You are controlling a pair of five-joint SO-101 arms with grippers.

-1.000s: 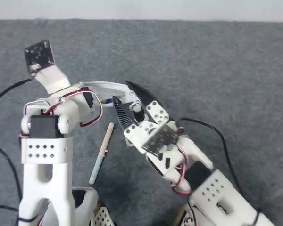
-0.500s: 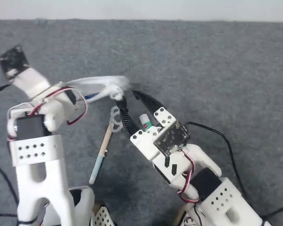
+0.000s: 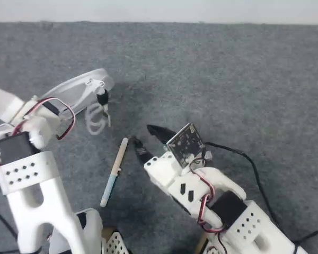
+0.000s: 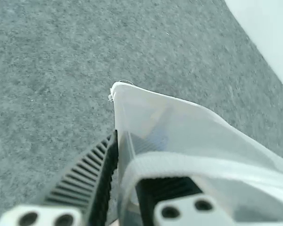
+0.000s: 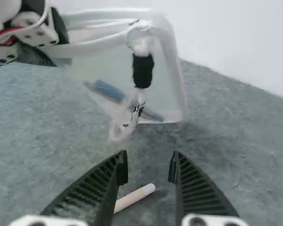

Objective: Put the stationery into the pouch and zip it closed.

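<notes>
Your left jaws clamp the lifted pouch (image 3: pixel 74 92) while your right jaws hang open near the loose pen (image 3: pixel 114 170), probably your next grasp.

Two arms, one claw gripping, one empty.
The left arm (image 3: pixel 26 159) is raised, and its left claw (image 4: pixel 127 157) is clamped on the pouch (image 4: pixel 193 127). The right arm (image 3: pixel 201 190) is raised too, with the right claw (image 5: pixel 148 165) parted, empty and pointing toward the left claw.
</notes>
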